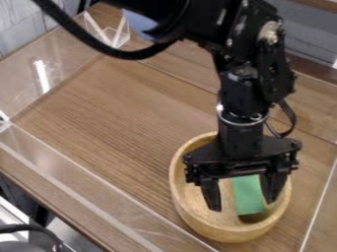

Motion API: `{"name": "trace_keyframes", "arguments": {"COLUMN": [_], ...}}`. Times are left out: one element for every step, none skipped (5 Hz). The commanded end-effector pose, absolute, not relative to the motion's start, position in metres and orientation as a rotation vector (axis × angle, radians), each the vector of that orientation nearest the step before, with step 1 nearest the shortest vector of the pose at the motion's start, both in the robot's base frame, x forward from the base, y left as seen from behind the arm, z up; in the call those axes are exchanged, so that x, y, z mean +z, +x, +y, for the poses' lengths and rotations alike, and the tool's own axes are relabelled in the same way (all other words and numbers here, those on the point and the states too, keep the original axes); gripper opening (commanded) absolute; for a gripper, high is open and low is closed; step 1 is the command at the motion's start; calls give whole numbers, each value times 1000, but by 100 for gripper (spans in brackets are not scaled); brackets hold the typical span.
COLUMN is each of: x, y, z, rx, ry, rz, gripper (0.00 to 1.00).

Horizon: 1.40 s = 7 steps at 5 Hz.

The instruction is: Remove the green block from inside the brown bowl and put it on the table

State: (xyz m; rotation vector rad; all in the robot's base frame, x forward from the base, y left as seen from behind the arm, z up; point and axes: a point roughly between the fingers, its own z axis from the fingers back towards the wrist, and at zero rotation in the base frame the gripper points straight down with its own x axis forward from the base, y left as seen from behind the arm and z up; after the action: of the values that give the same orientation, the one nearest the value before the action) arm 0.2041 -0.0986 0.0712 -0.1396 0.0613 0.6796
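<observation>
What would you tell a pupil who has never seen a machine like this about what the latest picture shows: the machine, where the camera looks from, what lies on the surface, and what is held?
The black machine is a robot arm, and its gripper is the part meant for grasping. One camera looks down at an angle onto a wooden table with clear edging. On the table sits a light-brown bowl, and inside it is a green block, partly hidden by the gripper. The gripper is open above the bowl, and nothing appears to be held.
</observation>
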Motion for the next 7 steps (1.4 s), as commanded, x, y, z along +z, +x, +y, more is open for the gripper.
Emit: {"name": "trace_keyframes", "arguments": {"x": [75, 72, 71, 70, 69, 69, 69], "y": [213, 217, 220, 222, 224, 226, 228], "z": [-97, -95, -94, -93, -93, -93, -93], "rx": [688, 691, 690, 687, 682, 677, 668], "ry": [-169, -175, -179, -184, -188, -193, -197], "rz": [41, 45, 50, 54, 58, 61, 64], "gripper": [100, 100, 100, 100, 100, 100, 100]}}
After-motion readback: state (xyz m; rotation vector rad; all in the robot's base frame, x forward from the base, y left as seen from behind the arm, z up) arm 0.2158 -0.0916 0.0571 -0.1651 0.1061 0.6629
